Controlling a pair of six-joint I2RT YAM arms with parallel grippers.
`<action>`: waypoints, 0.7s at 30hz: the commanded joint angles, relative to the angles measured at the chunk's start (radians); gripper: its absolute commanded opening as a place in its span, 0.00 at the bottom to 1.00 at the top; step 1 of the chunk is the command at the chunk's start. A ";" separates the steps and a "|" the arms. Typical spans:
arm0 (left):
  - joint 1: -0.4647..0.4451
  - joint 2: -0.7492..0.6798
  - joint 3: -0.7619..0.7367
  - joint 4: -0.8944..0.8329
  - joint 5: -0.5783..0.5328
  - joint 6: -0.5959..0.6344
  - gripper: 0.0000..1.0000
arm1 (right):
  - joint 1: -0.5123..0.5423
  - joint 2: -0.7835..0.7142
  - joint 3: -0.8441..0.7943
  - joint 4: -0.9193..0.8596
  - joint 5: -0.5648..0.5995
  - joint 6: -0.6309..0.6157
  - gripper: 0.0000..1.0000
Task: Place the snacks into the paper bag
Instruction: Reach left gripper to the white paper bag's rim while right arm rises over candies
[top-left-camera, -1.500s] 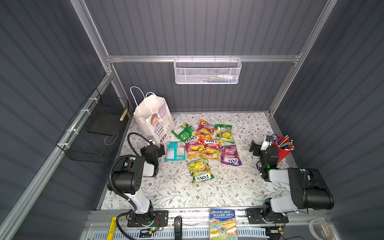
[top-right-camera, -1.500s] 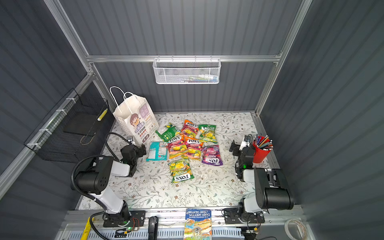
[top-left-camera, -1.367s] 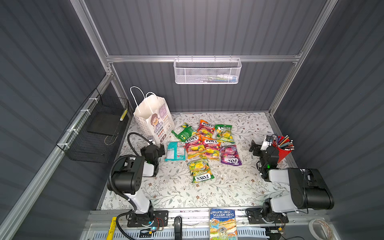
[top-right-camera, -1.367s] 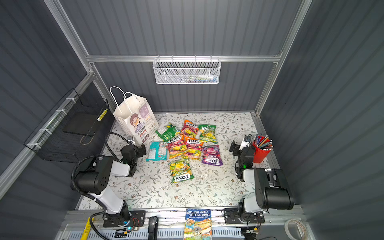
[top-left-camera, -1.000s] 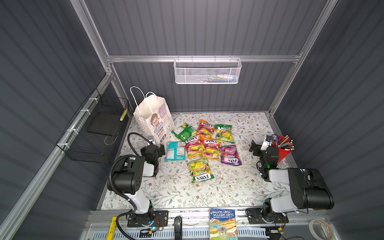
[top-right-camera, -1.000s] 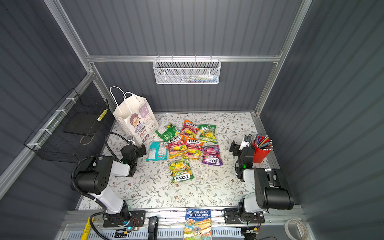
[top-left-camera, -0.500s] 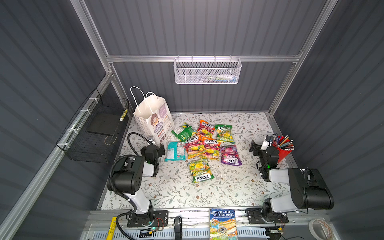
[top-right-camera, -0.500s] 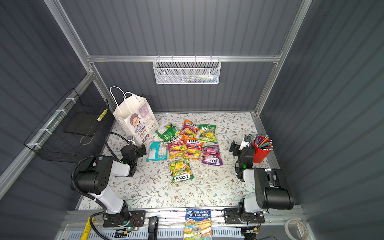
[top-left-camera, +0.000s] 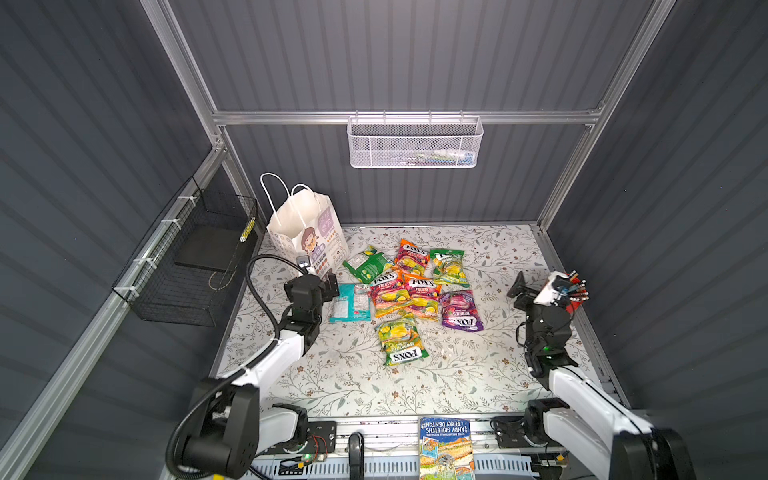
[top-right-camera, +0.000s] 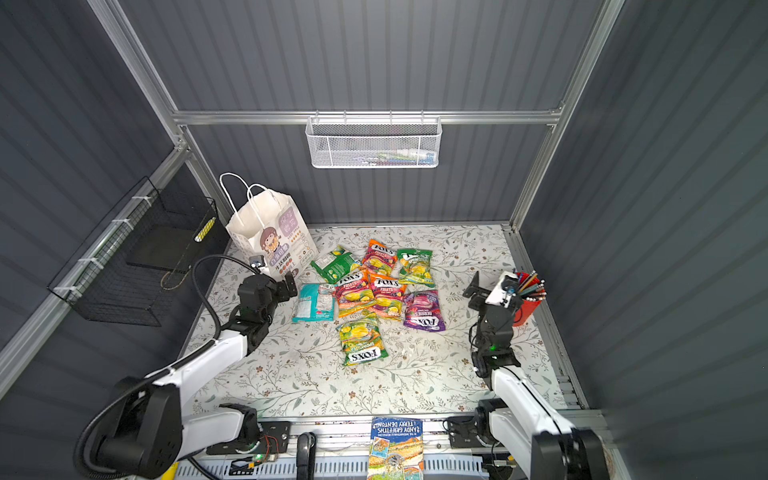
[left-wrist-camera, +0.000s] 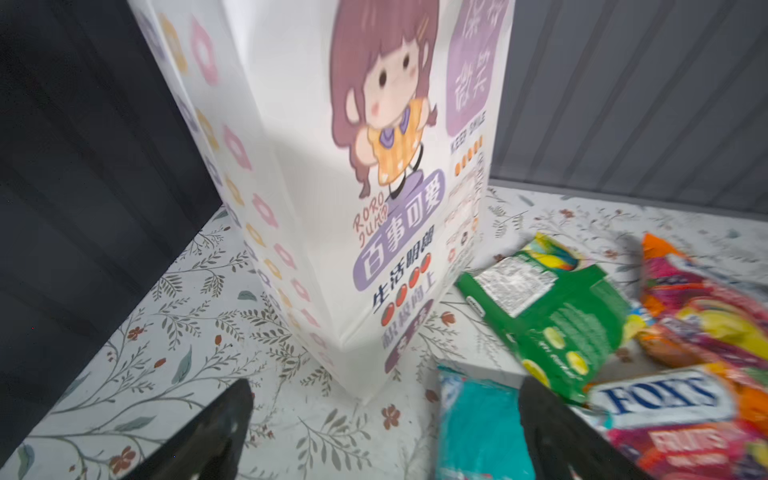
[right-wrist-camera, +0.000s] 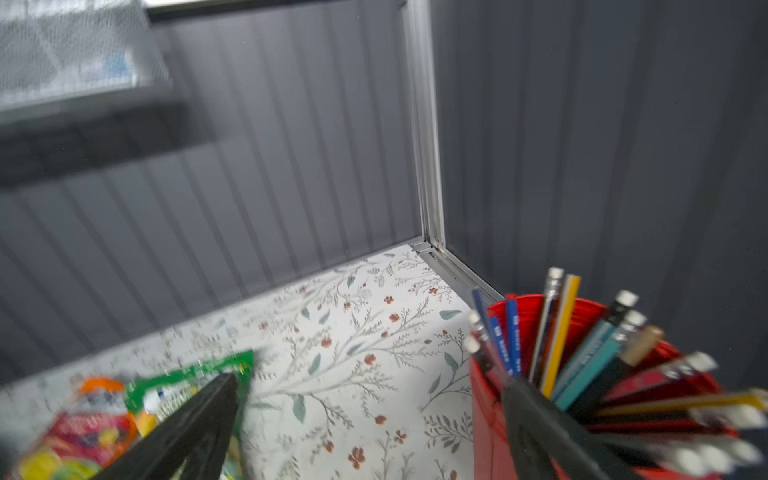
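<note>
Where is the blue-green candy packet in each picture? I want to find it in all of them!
In a top view: the teal packet lies flat near the paper bag, on the camera's side of it.
In a top view: same place, by the bag's foot.
Left wrist view: close up, by the bag's near corner, beside the green packet.
Right wrist view: not in it.
Shared landmark: the bag's cartoon girl, missing only from the right wrist view.

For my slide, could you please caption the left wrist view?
Open left gripper faces the upright paper bag; teal packet and green packet lie alongside.
</note>
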 joint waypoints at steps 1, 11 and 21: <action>-0.013 -0.074 0.114 -0.386 0.094 -0.151 1.00 | 0.001 -0.113 0.030 -0.268 0.048 0.209 0.99; -0.020 0.141 0.732 -0.785 0.168 -0.020 1.00 | -0.023 -0.200 0.065 -0.429 -0.281 0.495 0.99; -0.018 0.522 1.256 -1.013 0.009 0.185 1.00 | 0.024 -0.165 0.129 -0.511 -0.432 0.520 0.99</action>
